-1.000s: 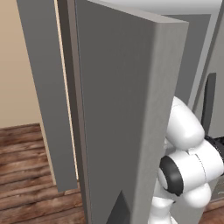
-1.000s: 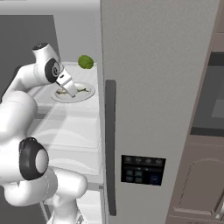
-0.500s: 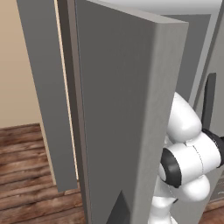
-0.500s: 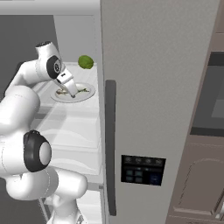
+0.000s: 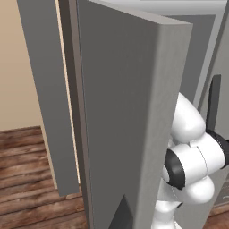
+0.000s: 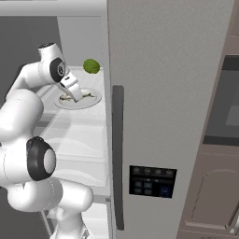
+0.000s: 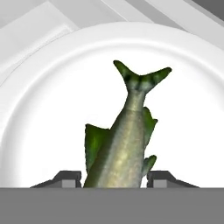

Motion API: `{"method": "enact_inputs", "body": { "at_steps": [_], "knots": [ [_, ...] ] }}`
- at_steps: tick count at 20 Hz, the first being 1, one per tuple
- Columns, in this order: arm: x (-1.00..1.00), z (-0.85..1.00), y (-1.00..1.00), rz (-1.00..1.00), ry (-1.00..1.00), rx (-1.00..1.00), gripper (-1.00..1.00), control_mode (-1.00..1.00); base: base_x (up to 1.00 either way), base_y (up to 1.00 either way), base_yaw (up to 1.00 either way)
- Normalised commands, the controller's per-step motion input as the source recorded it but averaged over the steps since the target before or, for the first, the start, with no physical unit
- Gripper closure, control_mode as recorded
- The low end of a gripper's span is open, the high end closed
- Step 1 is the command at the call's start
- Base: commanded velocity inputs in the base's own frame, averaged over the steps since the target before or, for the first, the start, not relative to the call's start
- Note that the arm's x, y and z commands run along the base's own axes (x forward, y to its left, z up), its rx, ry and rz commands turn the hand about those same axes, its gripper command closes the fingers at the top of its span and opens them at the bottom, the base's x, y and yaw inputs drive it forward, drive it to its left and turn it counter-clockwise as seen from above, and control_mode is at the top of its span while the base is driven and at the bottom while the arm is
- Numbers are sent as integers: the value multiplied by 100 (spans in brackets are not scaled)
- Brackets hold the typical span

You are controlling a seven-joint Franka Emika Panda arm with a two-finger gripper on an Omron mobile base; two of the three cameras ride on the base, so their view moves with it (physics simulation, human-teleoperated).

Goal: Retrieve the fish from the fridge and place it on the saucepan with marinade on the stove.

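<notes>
A slim, scaly green-brown fish (image 7: 122, 148) lies on a smooth round white plate (image 7: 39, 113), the end effector (image 7: 113, 178) fingers flanking it; grip unclear

a white fridge shelf (image 6: 74, 122) carries a round white plate (image 6: 89, 103). behind the plate, a round green fruit (image 6: 91, 66) rests toward the back of the shelf. on the plate lies a greenish-brown fish (image 7: 122, 148).

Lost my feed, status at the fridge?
Gripper straddling fish, jaws not visibly clamped. Fish on white plate. Green fruit behind, clear.
</notes>
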Motion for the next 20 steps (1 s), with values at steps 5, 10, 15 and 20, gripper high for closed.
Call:
{"method": "enact_inputs", "body": {
  "at_steps": [5, 10, 15, 20],
  "knots": [
    [0, 0, 0, 0, 0, 0, 100, -100, 0, 0, 0],
    [0, -1, 0, 0, 0, 0, 100, -100, 0, 0, 0],
    [-40, 10, -15, 1, -11, 0, 100, -100, 0, 0, 0],
    [-74, 14, -21, 7, -19, 0, 100, -100, 0, 0, 0]
  ]
}}
